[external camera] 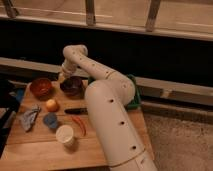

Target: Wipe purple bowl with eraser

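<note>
The dark purple bowl (72, 86) stands upright at the back of the wooden table (35, 150). My white arm (107, 100) reaches from the lower right, bends at the top and comes down to the gripper (62, 76), which is at the bowl's back left rim. A thin black elongated object (75, 110), possibly the eraser, lies flat on the table in front of the bowl. I cannot see whether the gripper holds anything.
A red-brown bowl (41, 87) stands left of the purple one. An orange fruit (51, 105), a grey cloth (29, 118), a blue cup (50, 120), a white cup (65, 135) and a red chili (79, 125) lie in front. A green tray (134, 97) sits behind my arm.
</note>
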### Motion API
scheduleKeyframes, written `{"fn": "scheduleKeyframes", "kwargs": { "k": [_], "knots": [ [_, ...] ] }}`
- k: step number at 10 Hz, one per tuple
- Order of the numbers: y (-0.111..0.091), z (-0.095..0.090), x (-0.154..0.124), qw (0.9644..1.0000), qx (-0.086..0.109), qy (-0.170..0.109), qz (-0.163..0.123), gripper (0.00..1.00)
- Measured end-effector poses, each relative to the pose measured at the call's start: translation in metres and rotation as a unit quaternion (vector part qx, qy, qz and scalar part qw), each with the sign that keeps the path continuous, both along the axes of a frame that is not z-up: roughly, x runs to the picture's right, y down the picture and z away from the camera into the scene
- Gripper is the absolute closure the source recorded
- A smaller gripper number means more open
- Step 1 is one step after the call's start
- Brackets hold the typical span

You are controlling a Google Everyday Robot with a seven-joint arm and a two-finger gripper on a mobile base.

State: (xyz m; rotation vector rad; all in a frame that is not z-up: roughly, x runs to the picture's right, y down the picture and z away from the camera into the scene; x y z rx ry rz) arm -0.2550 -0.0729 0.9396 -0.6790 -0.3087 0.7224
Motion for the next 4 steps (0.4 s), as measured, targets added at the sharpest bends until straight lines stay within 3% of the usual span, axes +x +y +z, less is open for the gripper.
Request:
{"fn": "scheduleKeyframes", "kwargs": {
  "k": [2,4],
  "knots": [
    [0.016,-0.018,-0.002,0.9999,-0.014,-0.005,-0.002,1.0],
    [0.019,-0.024,0.019,0.9996,-0.022,0.007,0.019,1.0]
  ]
}}
